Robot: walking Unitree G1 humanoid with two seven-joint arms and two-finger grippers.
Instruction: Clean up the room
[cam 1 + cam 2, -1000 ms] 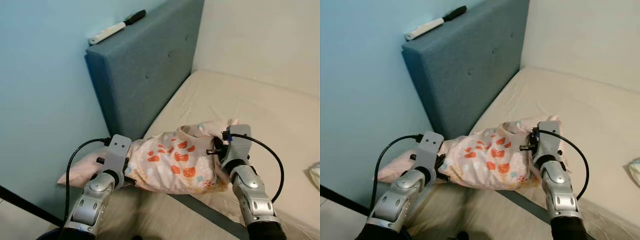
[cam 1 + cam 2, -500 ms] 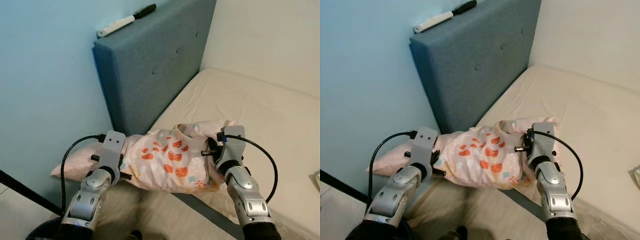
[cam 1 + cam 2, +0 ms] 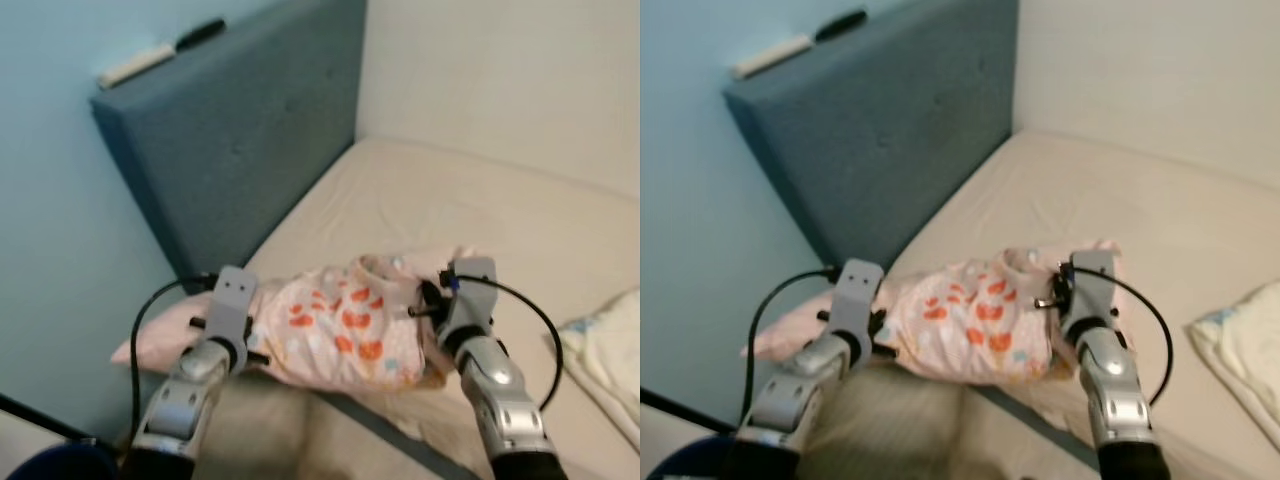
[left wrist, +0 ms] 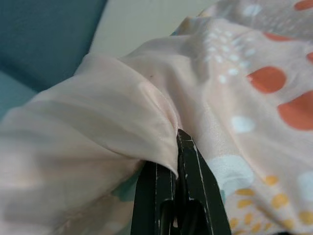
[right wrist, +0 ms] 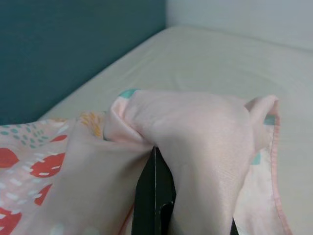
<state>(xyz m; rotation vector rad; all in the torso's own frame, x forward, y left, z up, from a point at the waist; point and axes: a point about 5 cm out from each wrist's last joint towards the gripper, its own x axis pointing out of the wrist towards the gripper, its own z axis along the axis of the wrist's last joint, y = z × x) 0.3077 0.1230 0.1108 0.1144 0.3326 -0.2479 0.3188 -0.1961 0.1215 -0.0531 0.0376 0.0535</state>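
A pink pillow (image 3: pixel 345 325) printed with orange shapes hangs between my two arms, over the near edge of the bed. My left gripper (image 4: pixel 176 142) is shut on the pillow's pale pink end (image 4: pixel 98 122) near the headboard. My right gripper (image 5: pixel 155 169) is shut on the other end, and folds of pink cloth (image 5: pixel 205 132) cover most of its fingers. In the head views the left gripper (image 3: pixel 252 335) and right gripper (image 3: pixel 432 310) sit level with each other.
A blue padded headboard (image 3: pixel 240 130) stands at the left, with a white and black tool (image 3: pixel 160 55) on its top. The beige mattress (image 3: pixel 480 210) stretches ahead. Another pale pillow (image 3: pixel 605 350) lies at the right edge. A light blue wall (image 3: pixel 50 230) is at left.
The whole picture has shifted and blurred, so the camera has moved; a pale pillow has come into view at the right. Both grippers still hold the pink pillow as before.
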